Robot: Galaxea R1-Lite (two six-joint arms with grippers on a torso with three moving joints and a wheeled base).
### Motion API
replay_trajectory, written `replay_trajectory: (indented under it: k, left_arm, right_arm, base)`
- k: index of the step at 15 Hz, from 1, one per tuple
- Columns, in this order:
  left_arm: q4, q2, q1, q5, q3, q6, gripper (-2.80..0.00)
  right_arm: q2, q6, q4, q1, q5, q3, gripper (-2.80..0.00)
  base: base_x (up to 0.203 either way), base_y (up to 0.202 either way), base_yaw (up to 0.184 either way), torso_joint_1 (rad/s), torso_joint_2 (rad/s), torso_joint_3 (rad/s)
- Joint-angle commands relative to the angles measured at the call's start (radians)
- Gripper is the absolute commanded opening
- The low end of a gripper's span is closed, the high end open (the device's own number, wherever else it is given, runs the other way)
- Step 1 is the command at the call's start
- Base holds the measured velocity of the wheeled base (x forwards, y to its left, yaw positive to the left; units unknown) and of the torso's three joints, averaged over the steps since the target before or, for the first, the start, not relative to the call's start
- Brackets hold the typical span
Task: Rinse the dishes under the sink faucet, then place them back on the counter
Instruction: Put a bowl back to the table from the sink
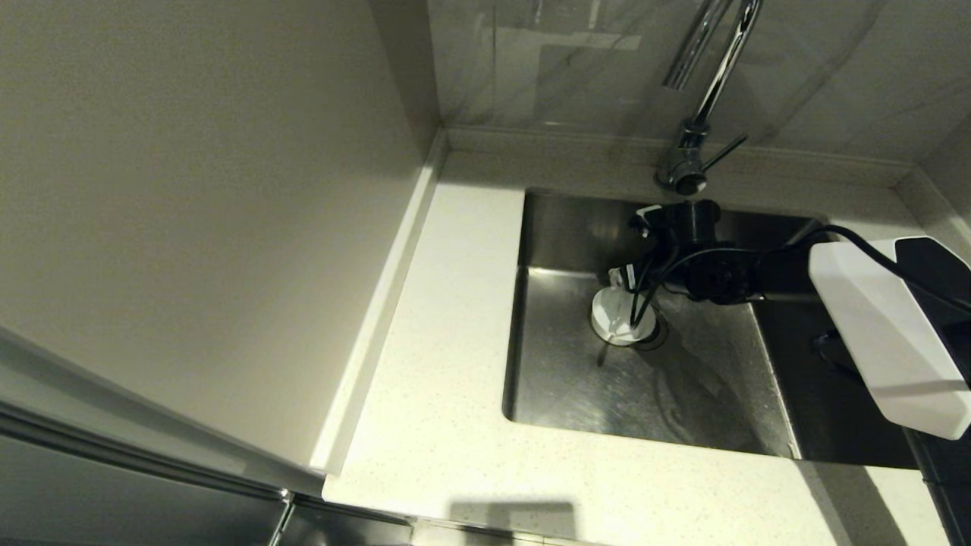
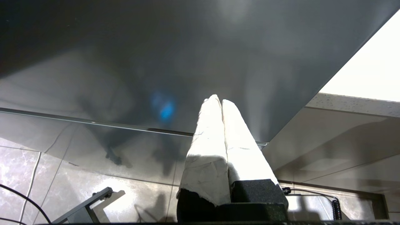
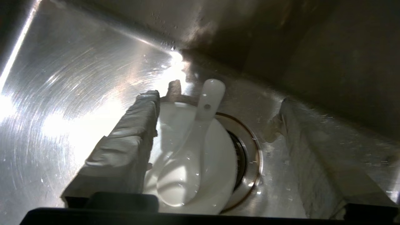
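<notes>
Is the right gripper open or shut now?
Open. The right gripper has its fingers spread wide on either side of the bowl in the sink.

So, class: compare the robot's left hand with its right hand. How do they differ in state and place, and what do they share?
1. The left hand has its fingers pressed shut; the right hand is open wide.
2. The left hand holds nothing, parked off the counter beside a dark panel; the right hand is down in the sink, straddling the bowl and spoon over the drain.

Both have pale padded fingers.
</notes>
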Motion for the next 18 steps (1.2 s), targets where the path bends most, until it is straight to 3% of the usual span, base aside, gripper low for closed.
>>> replay_trajectory:
  k: [1, 6, 18]
  left_arm:
    - [0.000, -0.003, 0.000, 0.000, 0.000, -0.001, -2.80]
    - [0.000, -0.003, 0.000, 0.000, 0.000, -0.001, -2.80]
    - [0.000, -0.003, 0.000, 0.000, 0.000, -0.001, -2.80]
  right_arm:
    - [0.039, 0.000, -0.003, -0.009, -0.003, -0.015, 0.00]
    - [0.092, -0.003, -0.103, -0.011, -0.006, -0.016, 0.00]
    - [0.107, 0.004, -0.111, 0.016, 0.028, -0.017, 0.00]
  base:
    - [0.000, 0.000, 0.000, 0.000, 0.00, 0.000]
    - [0.000, 0.000, 0.000, 0.000, 0.00, 0.000]
    - [0.000, 0.000, 0.000, 0.000, 0.00, 0.000]
